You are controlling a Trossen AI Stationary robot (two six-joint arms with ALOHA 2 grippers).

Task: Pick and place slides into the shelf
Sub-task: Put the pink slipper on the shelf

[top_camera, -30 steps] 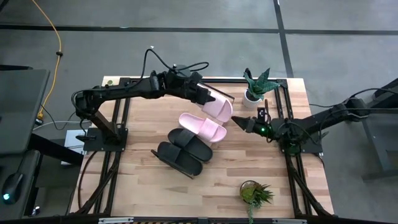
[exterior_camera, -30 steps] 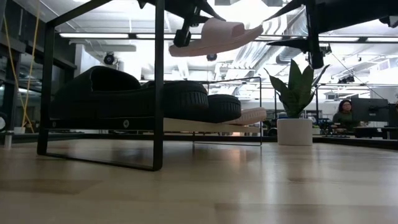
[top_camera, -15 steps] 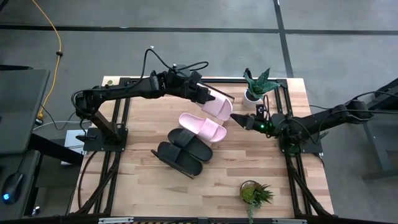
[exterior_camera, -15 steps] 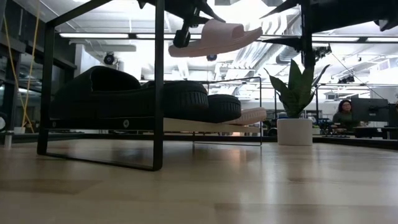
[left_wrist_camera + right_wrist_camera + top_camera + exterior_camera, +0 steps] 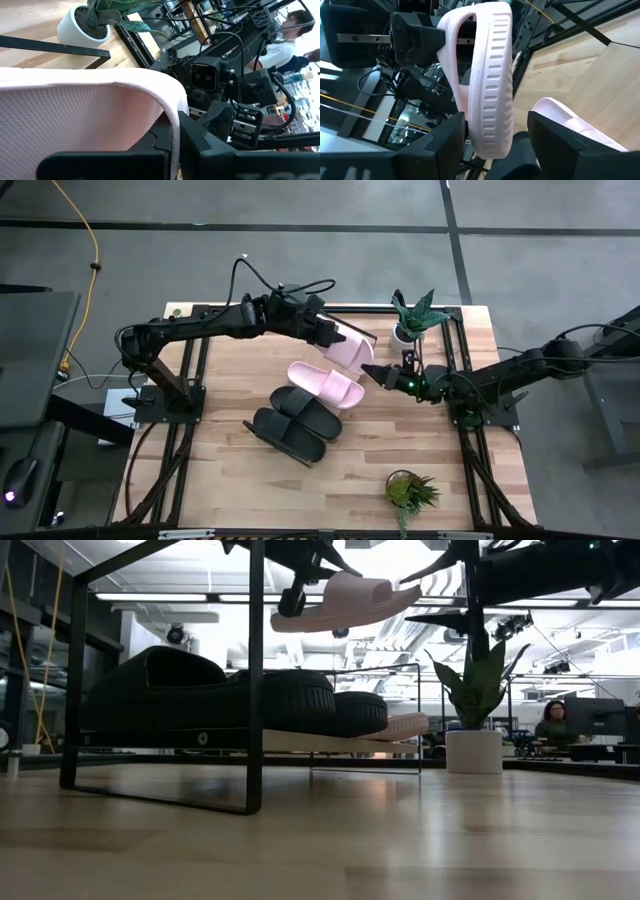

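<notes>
One pale pink slide (image 5: 352, 352) hangs in the air over the shelf's far end, with my left gripper (image 5: 328, 337) shut on it. My right gripper (image 5: 372, 371) is open and level. Its two fingers (image 5: 447, 145) stand on either side of that slide's free end (image 5: 492, 135), and I cannot tell whether they touch it. Two black slides (image 5: 295, 420) and the other pink slide (image 5: 325, 385) rest sole down on the shelf's wooden board (image 5: 330, 743), which sits on a black wire frame (image 5: 256, 670). My left gripper pinches the pink slide between its two fingers by the edge of the strap. The fingers come from the table's left, slanting slightly down. The slide sticks out beyond them toward the right, lifted clear of the shelf and roughly level (image 5: 345, 600).
A plant in a white pot (image 5: 405, 332) stands at the far right, close behind my right gripper. A second small plant (image 5: 408, 492) sits near the front edge. A person (image 5: 553, 725) sits in the room beyond the table.
My right gripper has moved toward the table's left, up to the free end of the held pink slide, and has stayed open. The slide has not moved.
</notes>
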